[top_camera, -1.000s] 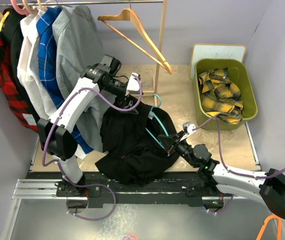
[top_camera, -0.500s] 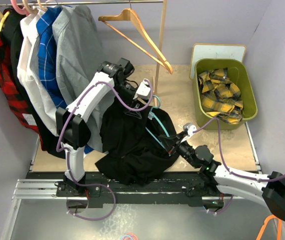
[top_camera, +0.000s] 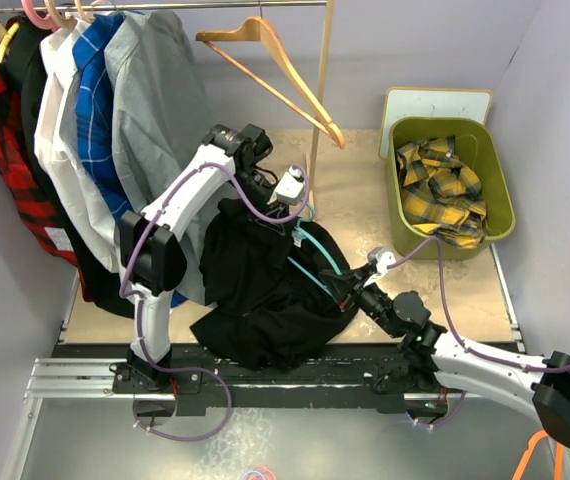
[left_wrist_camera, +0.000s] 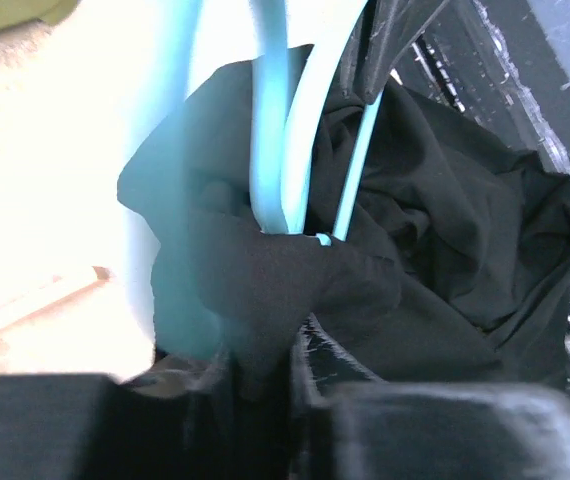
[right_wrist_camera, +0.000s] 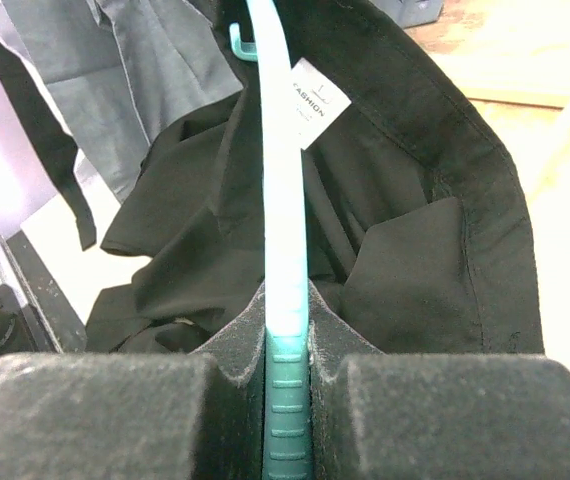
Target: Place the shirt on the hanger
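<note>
Lying clamped in right hand point(right_wrist_camera: 287, 318), hanger point(right_wrist_camera: 282, 180) crosses shirt point(right_wrist_camera: 415, 230).

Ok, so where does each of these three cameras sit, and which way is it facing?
Top external: above and behind the arm bases, looking down at the table; both arms show, left gripper and right gripper at the shirt.
Left wrist: on the left arm, looking past its fingers, which pinch shirt fabric, at the hanger.
Right wrist: looking along fingers shut on the hanger toward the label.
Shared: all show shirt and hanger.
</note>
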